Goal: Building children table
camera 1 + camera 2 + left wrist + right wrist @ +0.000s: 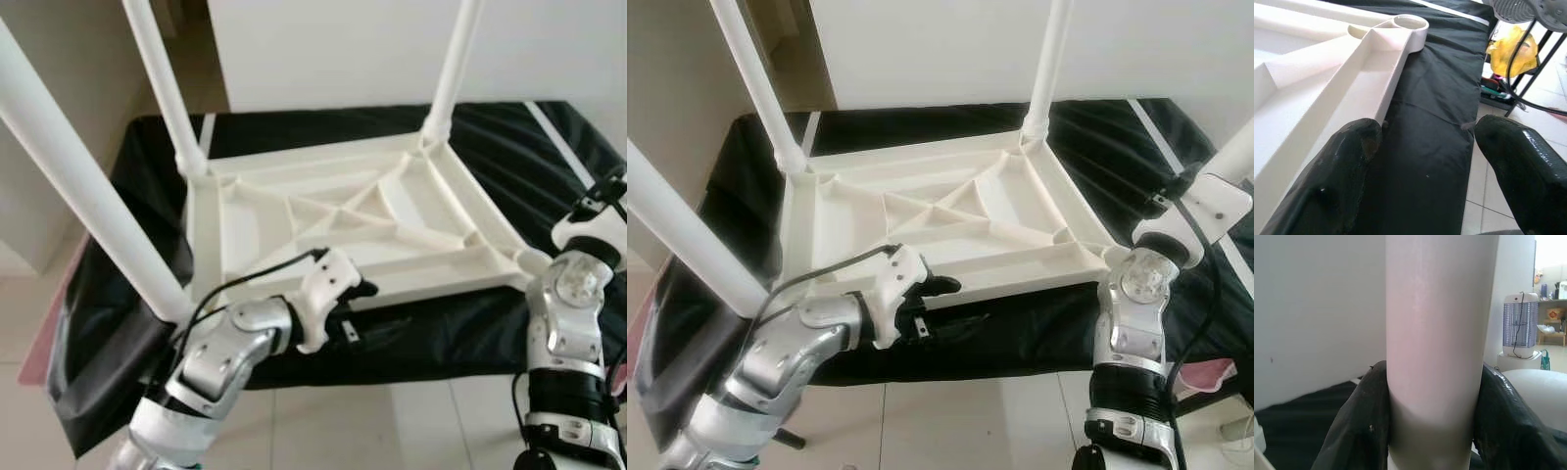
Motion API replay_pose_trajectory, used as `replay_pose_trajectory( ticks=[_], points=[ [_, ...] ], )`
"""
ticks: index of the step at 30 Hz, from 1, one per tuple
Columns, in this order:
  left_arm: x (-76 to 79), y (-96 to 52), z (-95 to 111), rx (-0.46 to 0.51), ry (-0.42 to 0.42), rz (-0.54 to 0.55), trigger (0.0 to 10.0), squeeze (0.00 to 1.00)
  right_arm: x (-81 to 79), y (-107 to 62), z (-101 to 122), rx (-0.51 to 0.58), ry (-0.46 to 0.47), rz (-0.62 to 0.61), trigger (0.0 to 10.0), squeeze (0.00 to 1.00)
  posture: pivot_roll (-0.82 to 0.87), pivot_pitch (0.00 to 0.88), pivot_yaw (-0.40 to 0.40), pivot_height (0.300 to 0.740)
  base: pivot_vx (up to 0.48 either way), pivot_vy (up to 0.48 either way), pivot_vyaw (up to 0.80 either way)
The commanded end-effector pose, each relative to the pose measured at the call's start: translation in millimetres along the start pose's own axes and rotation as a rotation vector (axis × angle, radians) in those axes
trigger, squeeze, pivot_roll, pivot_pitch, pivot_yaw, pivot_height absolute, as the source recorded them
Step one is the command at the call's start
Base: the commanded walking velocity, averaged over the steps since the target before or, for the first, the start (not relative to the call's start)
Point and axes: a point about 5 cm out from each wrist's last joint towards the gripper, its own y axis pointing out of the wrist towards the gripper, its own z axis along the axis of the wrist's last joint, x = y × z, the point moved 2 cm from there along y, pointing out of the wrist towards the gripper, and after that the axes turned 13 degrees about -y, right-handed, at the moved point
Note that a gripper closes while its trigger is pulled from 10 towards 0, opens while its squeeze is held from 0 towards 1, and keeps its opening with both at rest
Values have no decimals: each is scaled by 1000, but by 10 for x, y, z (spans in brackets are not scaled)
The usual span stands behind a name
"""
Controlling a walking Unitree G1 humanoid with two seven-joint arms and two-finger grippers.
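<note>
My right gripper (1432,431) is clamped around one round white plastic table leg (1437,333), both black fingers (1364,421) pressed to its sides. My left gripper (1420,161) stands wide apart and holds nothing; one finger touches the near rim of the upturned white plastic tabletop (343,220). I count four legs: three stand upright in its corner sockets, the fourth is the one I grip at the near right corner. The tabletop lies on a black cloth (490,127).

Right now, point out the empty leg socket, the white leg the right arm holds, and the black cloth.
Empty round leg socket (1409,22), left wrist view, rim.
White tubular leg (1437,333), right wrist view, shaft.
Black cloth (1430,147), left wrist view, bare fabric.
</note>
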Motion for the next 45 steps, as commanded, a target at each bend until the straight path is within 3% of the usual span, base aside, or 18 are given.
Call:
replay_pose_trajectory(
  ticks=[1, 8, 13, 19, 21, 26, 31, 35, 39, 43, 44, 45],
  points=[
    [-97, 14, 22, 21, 23, 114, 10000, 0, 20, -5, -43, -15, -24, 10, 10000, 0, -53, 39, 26, 740, 0, 0, 0],
    [-260, 194, 120, 46, 122, 316, 10000, 0, 67, -15, -115, -55, -47, 12, 10000, 0, -55, 32, 28, 740, 0, 0, 0],
    [-454, 392, 201, 25, 138, 461, 10000, 0, 92, 12, -147, -86, -59, 6, 10000, 0, -59, 28, 29, 740, 0, 0, 0],
    [-523, 472, 186, -13, 122, 474, 10000, 0, 111, 22, -139, -81, -75, 3, 10000, 0, -62, 29, 32, 740, 0, 0, 0],
    [-547, 573, 197, -28, 119, 522, 10000, 0, 138, 21, -152, -94, -75, -10, 10000, 0, -64, 33, 35, 740, 0, 0, 0],
    [-536, 660, 207, -39, 128, 562, 10000, 0, 145, 14, -154, -98, -71, -12, 10000, 0, -64, 36, 35, 740, 0, 0, 0],
    [-531, 844, 230, -74, 308, 684, 10000, 0, 120, 5, -153, -102, -86, -4, 10000, 0, -56, 49, 31, 740, 0, 0, 0],
    [-527, 883, 187, -100, 323, 667, 10000, 0, 108, -2, -156, -106, -87, -2, 10000, 0, -56, 54, 31, 740, 0, 0, 0],
    [-688, 751, 49, -168, 308, 704, 10000, 0, 138, 3, -148, -106, -93, -9, 10000, 0, -58, 65, 33, 740, 0, 0, 0],
    [-665, 660, -108, -216, 161, 508, 10000, 0, 179, 11, -161, -110, -103, -17, 10000, 0, -51, 73, 32, 740, 0, 0, 0],
    [-665, 660, -108, -216, 161, 508, 10000, 0, 179, 11, -161, -110, -103, -17, 10000, 0, -51, 73, 32, 740, 0, 0, 0],
    [-626, 612, -147, -229, 68, 412, 10000, 0, 185, 15, -162, -110, -107, -18, 10000, 0, -47, 75, 32, 740, 0, 0, 0]
  ],
)
